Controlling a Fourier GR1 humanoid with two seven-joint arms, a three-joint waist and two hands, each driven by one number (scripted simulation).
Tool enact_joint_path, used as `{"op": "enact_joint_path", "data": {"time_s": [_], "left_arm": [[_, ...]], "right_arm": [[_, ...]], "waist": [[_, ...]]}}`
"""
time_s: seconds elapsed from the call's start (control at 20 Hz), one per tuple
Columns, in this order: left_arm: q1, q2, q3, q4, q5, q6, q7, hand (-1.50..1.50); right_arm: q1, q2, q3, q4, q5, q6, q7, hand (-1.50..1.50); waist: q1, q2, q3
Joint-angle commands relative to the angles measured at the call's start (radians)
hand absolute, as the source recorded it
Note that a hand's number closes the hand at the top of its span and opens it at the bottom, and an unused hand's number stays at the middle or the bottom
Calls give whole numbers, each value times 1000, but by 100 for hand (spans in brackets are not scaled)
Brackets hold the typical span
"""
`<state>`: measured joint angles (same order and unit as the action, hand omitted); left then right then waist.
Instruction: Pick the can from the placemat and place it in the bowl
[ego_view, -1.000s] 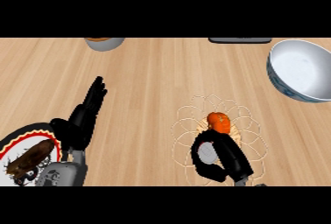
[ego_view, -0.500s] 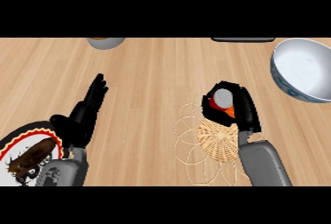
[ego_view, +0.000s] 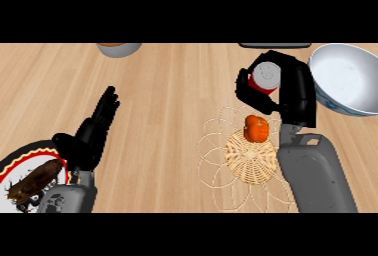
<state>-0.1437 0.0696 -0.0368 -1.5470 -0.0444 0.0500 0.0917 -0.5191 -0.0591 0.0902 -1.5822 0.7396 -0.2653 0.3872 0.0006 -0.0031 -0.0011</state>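
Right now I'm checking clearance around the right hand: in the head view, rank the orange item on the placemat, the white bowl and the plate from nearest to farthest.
From the right hand, shut on the can:
1. White bowl, just right of it; orange item, just below on the placemat. Too close to rank.
2. Plate, far lower left.

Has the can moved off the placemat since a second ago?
Yes. The can, held in the right hand, is now beyond the placemat, closer to the bowl.

A light wooden counter (ego_view: 170, 100) with lengthwise grain fills the view.
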Motion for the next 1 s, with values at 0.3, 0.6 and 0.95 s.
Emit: {"op": "enact_joint_path", "data": {"time_s": [0.3,0.6,0.95], "left_arm": [[11,-7,-8,-43,0,-5,28,0],[4,-18,-14,-14,-19,3,5,0],[3,2,10,-22,-4,-12,8,0]], "right_arm": [[-292,-129,-148,6,87,190,290,150],[-413,-164,-204,185,125,141,299,150],[-418,-325,-272,388,135,165,194,150]], "waist": [[6,2,1],[9,4,1],[14,7,1]]}}
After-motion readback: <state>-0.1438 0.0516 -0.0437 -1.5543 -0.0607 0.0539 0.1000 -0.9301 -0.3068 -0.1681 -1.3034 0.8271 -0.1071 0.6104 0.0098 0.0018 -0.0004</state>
